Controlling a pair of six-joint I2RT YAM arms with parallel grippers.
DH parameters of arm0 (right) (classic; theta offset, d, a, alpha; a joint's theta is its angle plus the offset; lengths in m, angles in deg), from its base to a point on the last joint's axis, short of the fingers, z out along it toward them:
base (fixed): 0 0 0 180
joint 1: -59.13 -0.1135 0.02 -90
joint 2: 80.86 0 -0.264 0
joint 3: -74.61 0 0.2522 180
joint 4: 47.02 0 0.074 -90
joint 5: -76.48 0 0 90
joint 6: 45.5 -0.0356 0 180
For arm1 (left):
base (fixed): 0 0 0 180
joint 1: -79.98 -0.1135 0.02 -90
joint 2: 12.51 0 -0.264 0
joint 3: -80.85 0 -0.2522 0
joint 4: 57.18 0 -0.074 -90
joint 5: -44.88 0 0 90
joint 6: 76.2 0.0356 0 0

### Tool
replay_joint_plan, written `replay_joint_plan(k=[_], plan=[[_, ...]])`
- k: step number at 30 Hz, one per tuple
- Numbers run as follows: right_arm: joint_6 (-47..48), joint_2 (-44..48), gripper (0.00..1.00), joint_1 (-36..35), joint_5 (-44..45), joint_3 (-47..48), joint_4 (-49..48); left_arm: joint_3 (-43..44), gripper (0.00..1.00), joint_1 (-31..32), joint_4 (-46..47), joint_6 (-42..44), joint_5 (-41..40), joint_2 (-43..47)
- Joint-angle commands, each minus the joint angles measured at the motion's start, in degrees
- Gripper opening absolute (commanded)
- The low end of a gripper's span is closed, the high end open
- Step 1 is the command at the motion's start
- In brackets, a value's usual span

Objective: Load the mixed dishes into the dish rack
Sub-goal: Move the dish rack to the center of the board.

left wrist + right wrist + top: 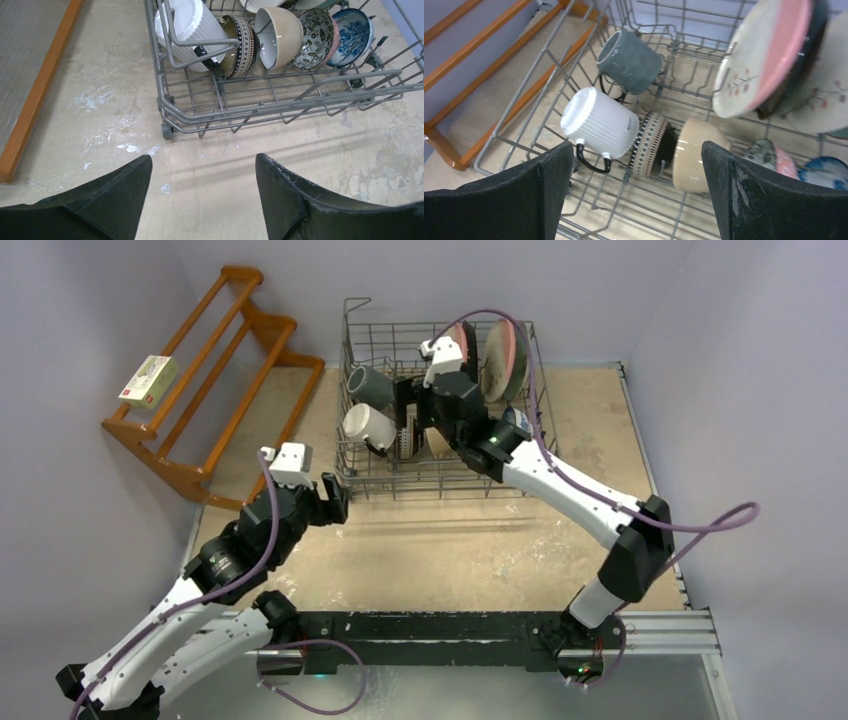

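Inside dish rack [280, 103], two mugs [600, 122], four bowls [280, 35]

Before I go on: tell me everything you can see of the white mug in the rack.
The white mug is ribbed, glossy and looks ceramic, with a thin dark handle pointing down toward the wires. It lies on its side in the dish rack, near the rack's near left corner. Its closed base faces the left wall, and its other end appears to rest against the black-patterned bowl. The dark teal mug lies just behind it.
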Motion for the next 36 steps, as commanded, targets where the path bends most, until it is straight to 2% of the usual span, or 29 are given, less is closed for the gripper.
replay_joint_plan(k=[1, 4, 12, 17, 23, 26, 29, 36], plan=[[-0.7, 7.2, 0.99, 0.4, 7.5, -4.8, -1.6, 0.4, 0.79, -0.3, 1.5, -1.0, -2.2, -1.4], [-0.8, 11.0, 0.99, 0.9, 8.6, -8.3, -0.9, 1.6, 0.83, -0.4, 1.3, -1.1, -2.2, -3.8], [-1.2, 19.8, 0.99, 3.0, 11.1, -13.8, 2.7, 7.5, 0.85, -0.4, 1.7, 0.4, -4.1, -10.8], [-0.9, 23.7, 0.99, 6.7, 11.2, -17.0, 4.5, 12.9, 0.84, -0.3, 2.8, 2.7, -5.8, -17.1], [-3.5, 28.9, 0.99, 13.7, 6.9, -22.8, 5.5, 16.8, 0.77, -0.5, 3.4, 4.2, -7.5, -25.0], [-5.8, 29.8, 0.99, 15.2, 7.9, -24.9, 7.1, 18.7, 0.75, -1.2, 3.0, 3.7, -7.6, -28.0], [-7.5, 30.3, 0.99, 17.6, 8.9, -26.7, 8.2, 20.9, 0.73, -2.1, 2.9, 3.9, -7.7, -30.1], [-9.9, 30.9, 0.99, 25.3, 4.4, -31.0, 5.2, 25.9, 0.7, -5.6, 2.0, 5.5, -10.2, -32.2]])
